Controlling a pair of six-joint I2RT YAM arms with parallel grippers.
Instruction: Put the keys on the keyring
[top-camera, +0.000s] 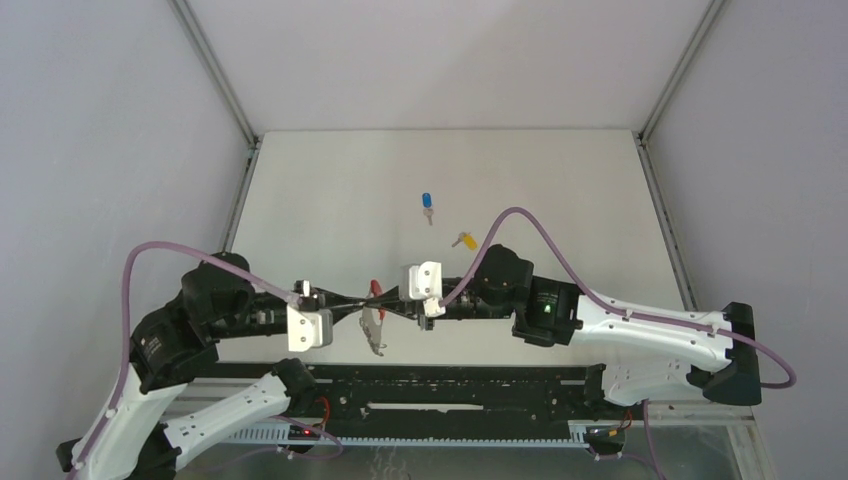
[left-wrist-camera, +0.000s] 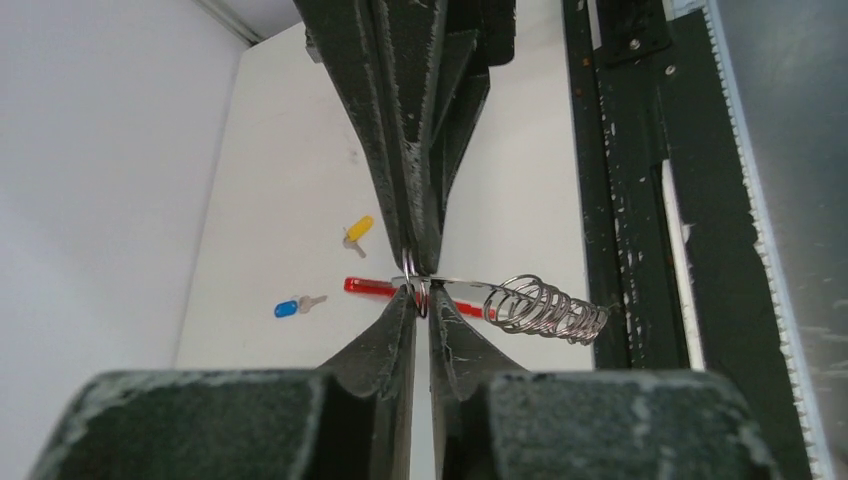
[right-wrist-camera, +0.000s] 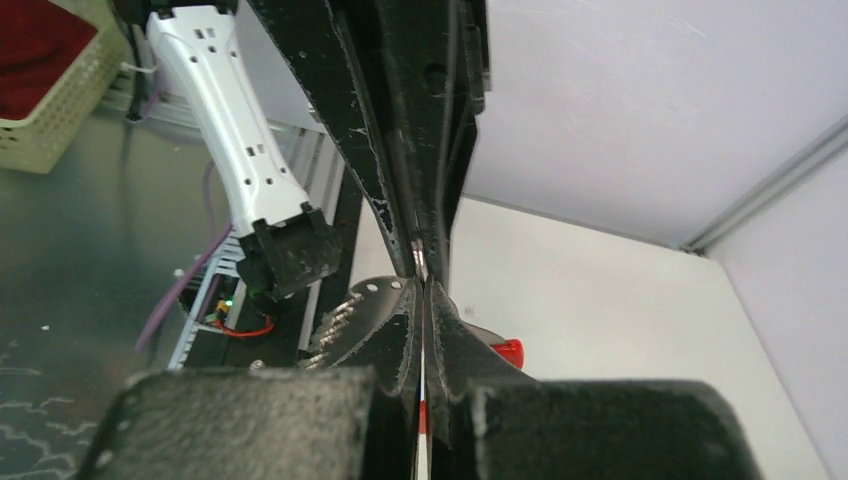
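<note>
**Keyring pinched by both grippers, keys not yet picked**

The left gripper (left-wrist-camera: 420, 296) is closed tight on the keyring (left-wrist-camera: 545, 308), with the thin wire loop clamped at its tips. The red tag pokes out to the left of the tips and the coil of grey rings hangs off to the right. The right gripper (right-wrist-camera: 422, 284) comes in from the opposite side. It is also closed with no gap, and wire and a bit of red show between its tips, so it looks to be clamped on the same keyring. In the top view the two grippers meet tip to tip at lower centre. The grey cluster dangles just below them; it hangs clear of the table (top-camera: 560, 180).

The blue key (top-camera: 427, 203) lies flat at mid frame, and the yellow key (top-camera: 465, 240) is just below and right of it, near the right arm's wrist. The two keys are apart from each other and from the keyring, and neither is threaded.

Judged step: securing or handing over the ring, so the task is at an early stage.

Next move, as a guess: one gripper lets go while the other keeps hold of the ring. The right one looks the better choice, since it is nearer the keys.
- It would have to open and drop onto a key's plastic head.
- The key is tiny and lies flat, so the pinch has to be precise.
- The key's hole then has to be lined up with the ring's wire.
</note>
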